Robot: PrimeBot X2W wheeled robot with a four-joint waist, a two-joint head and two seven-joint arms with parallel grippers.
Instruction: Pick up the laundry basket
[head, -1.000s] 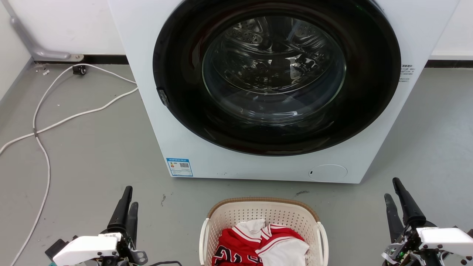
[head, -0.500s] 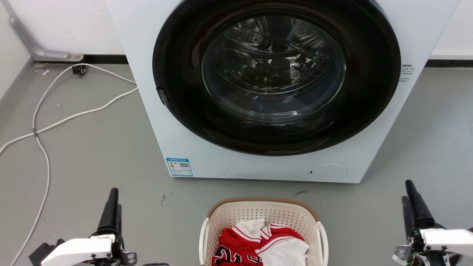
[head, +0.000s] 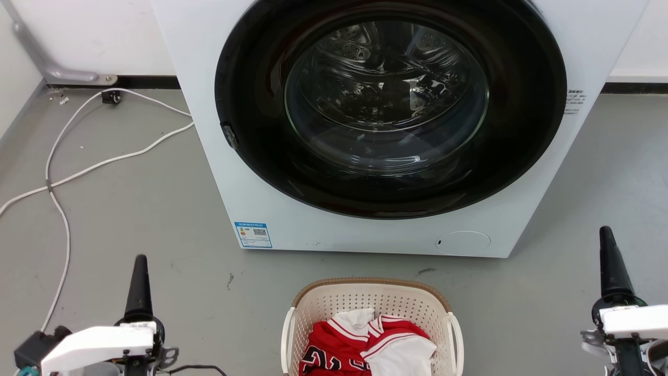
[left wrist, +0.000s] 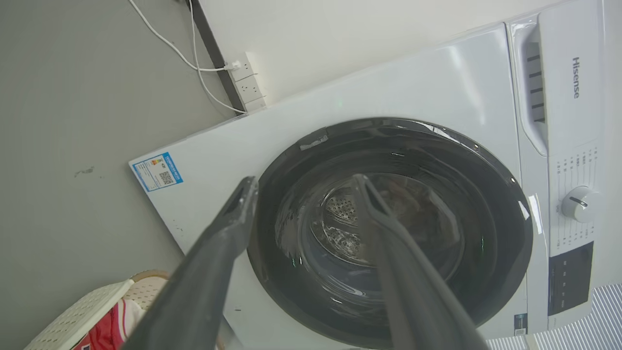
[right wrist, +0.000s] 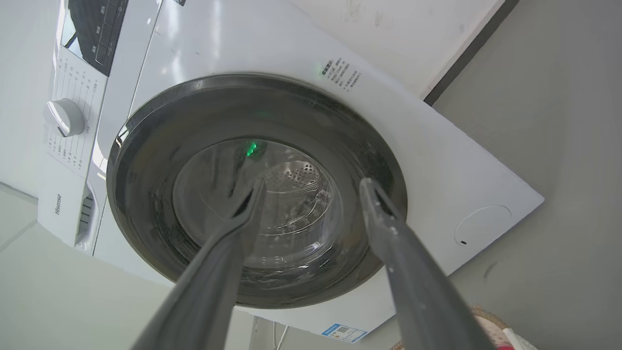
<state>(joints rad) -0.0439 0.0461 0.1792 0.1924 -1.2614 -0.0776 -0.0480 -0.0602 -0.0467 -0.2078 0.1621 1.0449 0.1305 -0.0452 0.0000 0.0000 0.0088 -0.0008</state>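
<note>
The laundry basket (head: pixel 365 285), cream and perforated with a brown rim and white side handles, stands on the floor at the bottom centre of the head view. It holds red and white clothes (head: pixel 360 344). My left gripper (head: pixel 140 259) hovers well to its left and my right gripper (head: pixel 605 231) well to its right, neither touching it. Each is seen edge-on there. The left gripper (left wrist: pixel 305 179) shows as open and empty, and a corner of the basket (left wrist: pixel 82 316) sits low left. My right gripper (right wrist: pixel 313 181) is also open and empty, with the basket rim (right wrist: pixel 486 321) low right.
A white washing machine (head: pixel 250 198) with a dark round door shut stands just behind the basket. White cables (head: pixel 62 224) trail over the grey floor at the left, running to a wall socket strip (left wrist: pixel 248 82). Bare floor lies on both sides of the basket.
Both grippers have swung outward from the basket and turned edge-on to the head camera. The right one now reaches further forward. The basket has not moved.
</note>
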